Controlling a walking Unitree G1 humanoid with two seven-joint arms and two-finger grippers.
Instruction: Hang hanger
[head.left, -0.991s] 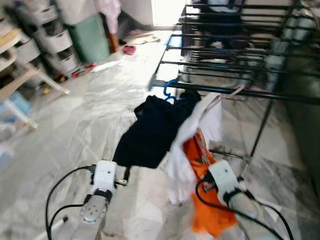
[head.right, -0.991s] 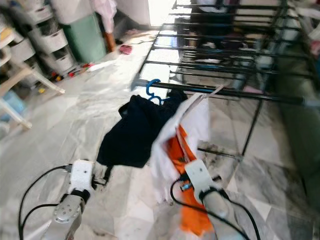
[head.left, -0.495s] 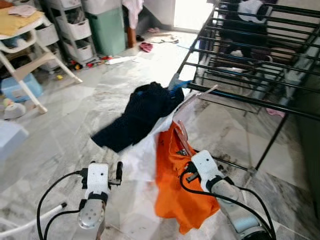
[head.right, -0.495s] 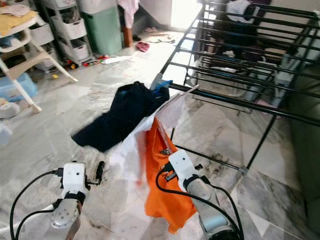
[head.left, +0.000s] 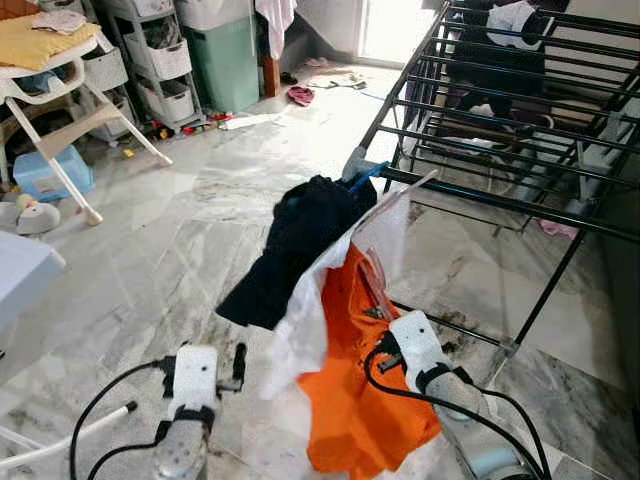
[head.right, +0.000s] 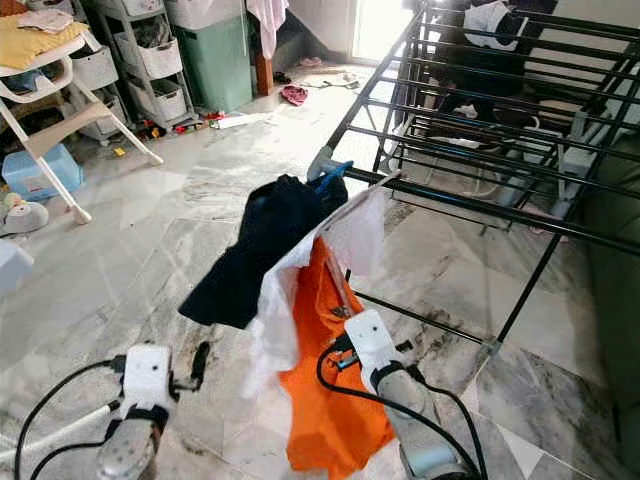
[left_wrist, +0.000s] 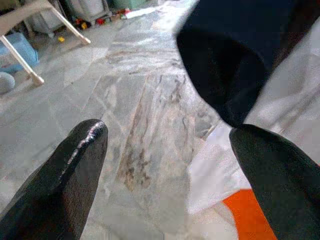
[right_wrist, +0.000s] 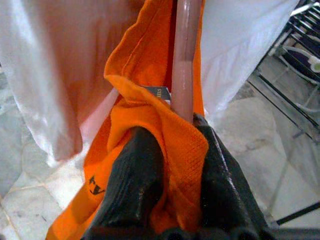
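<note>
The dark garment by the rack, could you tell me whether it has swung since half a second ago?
Yes. The dark garment now hangs down under the rack corner, instead of trailing out to the robot's left.

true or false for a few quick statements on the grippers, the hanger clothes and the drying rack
1. The right gripper is clamped on the pink hanger and orange shirt. True.
2. The left gripper holds the dark garment. False: its jaws are open, with only floor between them.
3. A white garment hangs beside the orange shirt. True.
4. The drying rack is bare. False: clothes lie on its far end.
5. The dark garment lies flat on the floor. False: it hangs from the rack's near rail.
</note>
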